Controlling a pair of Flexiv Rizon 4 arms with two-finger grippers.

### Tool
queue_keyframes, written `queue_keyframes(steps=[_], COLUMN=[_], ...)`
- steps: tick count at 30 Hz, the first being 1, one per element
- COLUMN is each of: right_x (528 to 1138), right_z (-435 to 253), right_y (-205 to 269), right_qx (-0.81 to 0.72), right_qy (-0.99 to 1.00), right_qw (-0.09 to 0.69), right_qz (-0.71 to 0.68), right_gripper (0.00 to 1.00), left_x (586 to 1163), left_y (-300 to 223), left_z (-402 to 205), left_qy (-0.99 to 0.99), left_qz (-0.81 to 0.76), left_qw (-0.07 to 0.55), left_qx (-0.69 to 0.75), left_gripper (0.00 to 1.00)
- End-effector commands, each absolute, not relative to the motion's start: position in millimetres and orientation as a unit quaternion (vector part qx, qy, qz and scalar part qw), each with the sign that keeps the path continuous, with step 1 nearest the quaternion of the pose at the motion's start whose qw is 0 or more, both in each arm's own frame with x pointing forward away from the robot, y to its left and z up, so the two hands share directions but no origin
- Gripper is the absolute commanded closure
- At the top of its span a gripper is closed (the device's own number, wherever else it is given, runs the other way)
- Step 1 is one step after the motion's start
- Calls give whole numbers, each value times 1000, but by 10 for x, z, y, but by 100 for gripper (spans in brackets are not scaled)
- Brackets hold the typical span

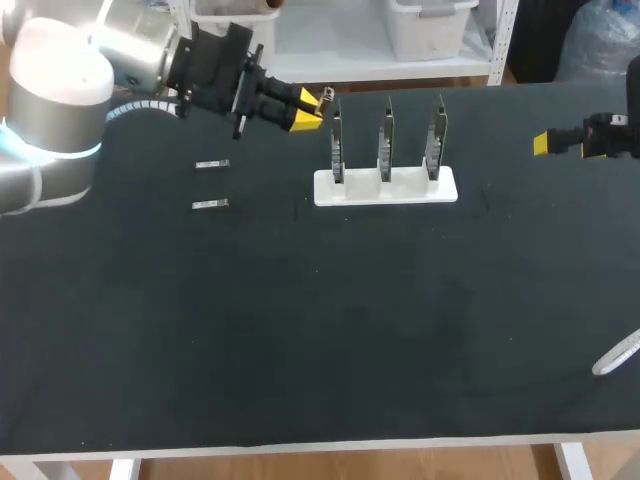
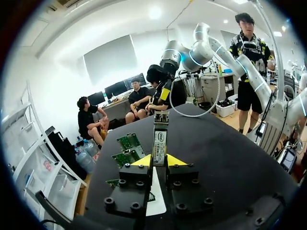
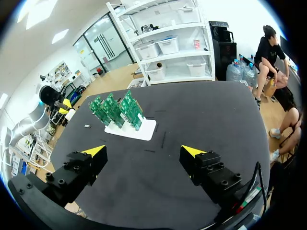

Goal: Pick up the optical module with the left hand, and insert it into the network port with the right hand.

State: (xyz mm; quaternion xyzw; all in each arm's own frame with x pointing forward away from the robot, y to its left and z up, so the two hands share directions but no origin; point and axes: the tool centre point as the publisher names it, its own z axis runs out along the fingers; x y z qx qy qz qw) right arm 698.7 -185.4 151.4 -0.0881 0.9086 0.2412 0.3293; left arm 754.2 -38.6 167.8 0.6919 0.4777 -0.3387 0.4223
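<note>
My left gripper (image 1: 308,108) hovers over the table's back left, just left of the board stand, shut on a slim silver optical module (image 1: 325,96). In the left wrist view the module (image 2: 160,136) sticks out upright from between the yellow fingertips (image 2: 142,161). Three green network boards (image 1: 386,145) stand upright in a white holder (image 1: 386,188); they also show in the right wrist view (image 3: 116,108). My right gripper (image 1: 552,143) hangs at the table's right side, and its fingers (image 3: 144,151) stand wide open with nothing between them.
Two spare modules (image 1: 211,164) (image 1: 210,204) lie on the black mat left of the holder. A white strip (image 1: 615,355) pokes in at the front right edge. Dark mat stretches across the middle and front.
</note>
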Motion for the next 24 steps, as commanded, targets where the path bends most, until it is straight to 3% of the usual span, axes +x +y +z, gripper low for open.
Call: queue_keyframes(steps=[1,24], right_x=[6988,6988], right_z=[1512,1512], right_y=[-1850,-1850], right_qx=[-88,-88], right_qy=[909,909], right_qw=[330,330], right_qz=[241,241], right_gripper=[0,0], left_x=[7563,7780], left_y=[-471,-645], left_z=[1601,1743], left_qy=[478,469], left_qz=[-346,-359], left_qw=[420,476], left_qx=[690,652], left_gripper=[100,100])
